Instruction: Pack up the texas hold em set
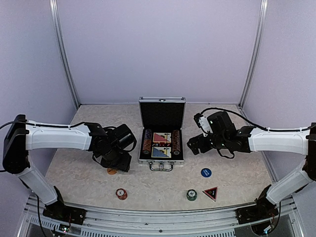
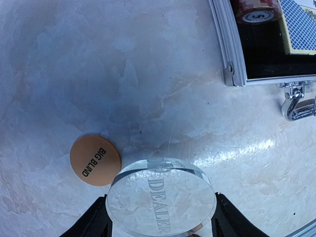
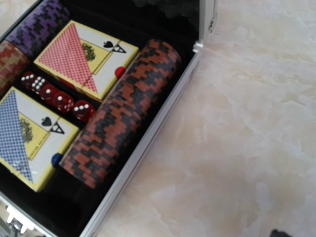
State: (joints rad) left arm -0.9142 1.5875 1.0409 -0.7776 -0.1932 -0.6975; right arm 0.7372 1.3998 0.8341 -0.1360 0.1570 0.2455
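The left tool (image 2: 161,224) grips a clear round acrylic disc marked DEALER (image 2: 160,197) over the marbled worktop (image 1: 148,185), just beside an orange round disc marked BIG BLIND (image 2: 95,160). The right tool (image 1: 193,144) stands wide and empty beside the open silver aluminium case (image 1: 162,116), which sits mid-worktop and holds a red card deck (image 3: 81,59), a blue card deck (image 3: 27,136), red dice (image 3: 59,98) and chip stacks (image 3: 123,113).

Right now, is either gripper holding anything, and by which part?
The left gripper holds the clear round acrylic DEALER disc across its rim, a finger on each side. The right gripper is open and holds nothing.

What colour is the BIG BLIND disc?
The disc is orange with black letters, clearest in the left wrist view.
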